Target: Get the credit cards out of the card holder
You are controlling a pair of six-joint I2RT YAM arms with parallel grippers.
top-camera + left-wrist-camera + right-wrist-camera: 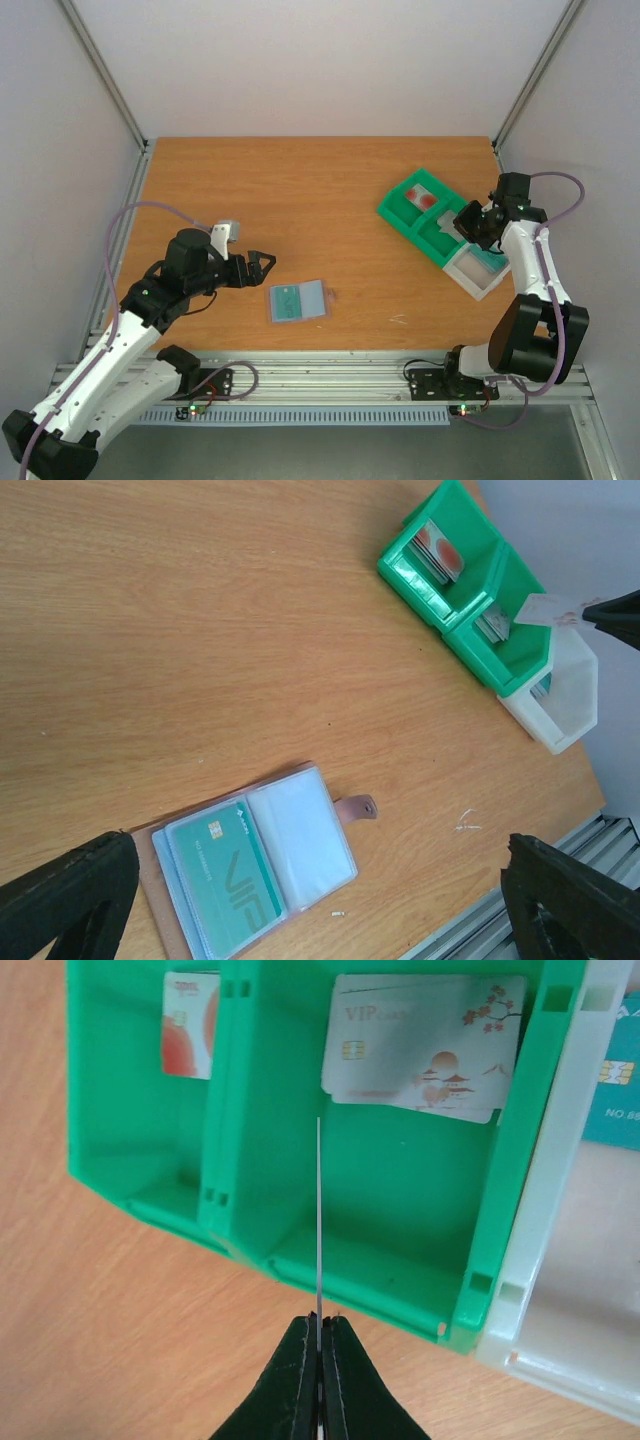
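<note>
ok so here's where I'd get nervous. The right gripper (319, 1325) has its fingers pressed together on a pale card (545, 608), pinching it by just 1 edge. The card sticks out edge-on over the middle compartment of the green tray (140, 1160), where the grey cards (430, 1050) lie. With that little of it in the pinch, my guess is it can swivel or slip. It also hangs closer to the divider (228, 1110) on the red card (190, 1025) side than to the compartment's middle. On release it could clip that wall, tip into the wrong slot, or skid out onto the table (300, 180).

Other worry is the card holder (298, 300). It lies spread open on the table, well apart from the tray, with 1 teal-green VIP card (225, 880) in its left sleeve and the right sleeve empty. I can't tell if more cards sit behind that one.

The left gripper (262, 266) hovers just beside the holder, fingers spread wide, holding nothing. Nothing pins the holder down. So if a finger drags on the sleeve, I'd expect the whole thing to slide or fold shut instead of giving up the card. Thin card in a slick sleeve also means an easy miss, or grabbing the plastic along with it.
</note>
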